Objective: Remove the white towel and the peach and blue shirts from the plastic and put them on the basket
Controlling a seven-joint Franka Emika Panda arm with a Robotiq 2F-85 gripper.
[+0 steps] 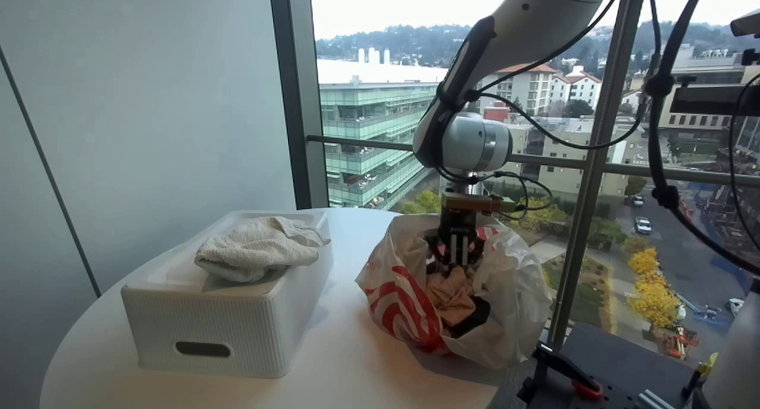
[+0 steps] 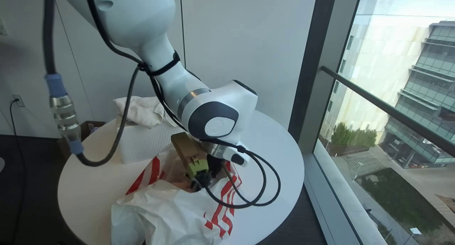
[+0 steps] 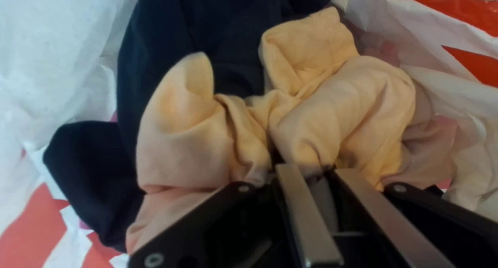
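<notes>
White table (image 1: 350, 361), smooth with a rounded edge, shadowed beside the bag (image 1: 516, 314). It stands in a corner: pale panelled wall (image 1: 148, 100) to one side, window (image 1: 380, 5) to the other, a dark frame (image 1: 292, 100) between and a metal rail (image 1: 356, 142) across the glass. Outside — a glass-fronted building (image 1: 380, 112), tree-covered hills (image 1: 409, 44), yellow trees (image 1: 650, 293), a street (image 1: 677, 243) with cars (image 1: 642, 225). Dark floor (image 2: 39, 188) shows in an exterior view, as does an outlet (image 2: 19, 101) low on the wall with a black cord (image 2: 13, 126) in it. The basket (image 1: 202, 314) is on the table, white with ribbed sides and a slot handle; the towel (image 1: 261, 249) lies crumpled on top of it, one corner reaching past the side that faces the bag. Bag is thin white plastic with red print, near the basket but apart from it, mouth spread. The arm (image 1: 540, 29) stands over it, gripper (image 3: 316, 170) inside that mouth; black cables (image 2: 49, 35) hang alongside. Wrist view: fingers (image 3: 308, 221) close together, clamped on the peach shirt (image 3: 186, 151) — its folds gather at the tips. The rest of it is slumped in the bag; the blue shirt (image 3: 221, 30), very dark, lies bunched beside and partly beneath it, also in the bag.
</notes>
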